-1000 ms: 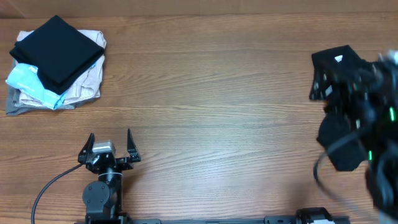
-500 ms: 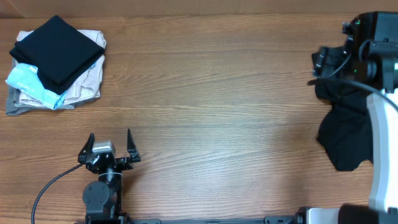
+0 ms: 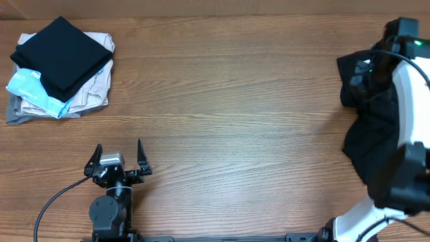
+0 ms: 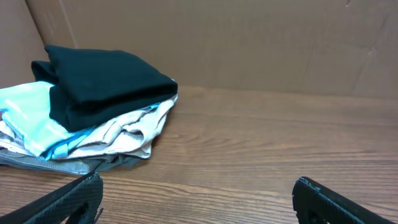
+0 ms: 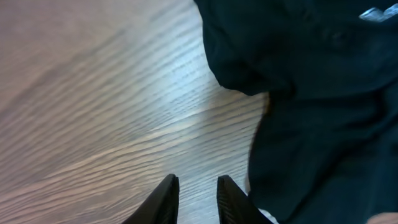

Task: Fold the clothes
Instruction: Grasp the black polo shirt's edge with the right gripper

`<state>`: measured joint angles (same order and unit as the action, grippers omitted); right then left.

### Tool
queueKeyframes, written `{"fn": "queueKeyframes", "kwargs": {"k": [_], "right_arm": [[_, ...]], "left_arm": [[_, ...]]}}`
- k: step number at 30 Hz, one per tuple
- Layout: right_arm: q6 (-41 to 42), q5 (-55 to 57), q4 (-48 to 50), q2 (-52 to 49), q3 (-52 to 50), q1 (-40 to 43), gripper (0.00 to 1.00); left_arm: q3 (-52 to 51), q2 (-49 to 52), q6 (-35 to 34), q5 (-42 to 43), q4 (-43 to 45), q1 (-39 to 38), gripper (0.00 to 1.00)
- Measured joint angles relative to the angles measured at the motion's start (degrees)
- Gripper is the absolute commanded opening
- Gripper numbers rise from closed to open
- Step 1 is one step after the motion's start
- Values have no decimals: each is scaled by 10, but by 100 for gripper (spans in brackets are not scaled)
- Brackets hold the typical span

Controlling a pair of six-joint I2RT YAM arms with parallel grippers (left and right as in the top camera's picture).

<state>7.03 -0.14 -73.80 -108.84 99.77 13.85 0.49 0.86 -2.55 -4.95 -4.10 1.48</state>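
Observation:
The clothes, a crumpled black shirt (image 3: 373, 134), lie at the table's right edge, partly under my right arm. In the right wrist view the shirt (image 5: 311, 93) fills the right side, with a small white tag (image 5: 376, 12) at the top corner. My right gripper (image 5: 198, 182) hovers over bare wood just left of the fabric; its jaws stand a narrow gap apart with nothing between them. My left gripper (image 3: 119, 149) rests wide open near the front left, far from the shirt, and holds nothing (image 4: 198, 184).
At the back left stands a stack of folded garments (image 3: 60, 67): a black one on top of light-blue, beige and grey pieces (image 4: 106, 93). A brown cardboard wall (image 4: 249, 43) runs behind the table.
The right arm has come down beside the shirt's far end, and its jaws have closed from wide to a narrow gap. The shirt has not moved. The left arm has not moved.

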Motion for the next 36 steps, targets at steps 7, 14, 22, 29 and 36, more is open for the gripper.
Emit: {"fn": "queueKeyframes", "kwargs": {"k": [7,14,22,29,36], "right_arm": [[0,5,50,-82,0,0,42],[-21,46,87,-128,0,0,47],[-27,95,139,-135,-16,0,51],[-37,102,181,-136,-58,0,51],[-46,103,184,-137,-66,0,50]], "left_arm": [[0,0,0,0,0,0,100],[0,0,0,0,0,0,100],[0,0,0,0,0,0,100],[0,0,0,0,0,0,100],[0,0,0,0,0,0,100]]}}
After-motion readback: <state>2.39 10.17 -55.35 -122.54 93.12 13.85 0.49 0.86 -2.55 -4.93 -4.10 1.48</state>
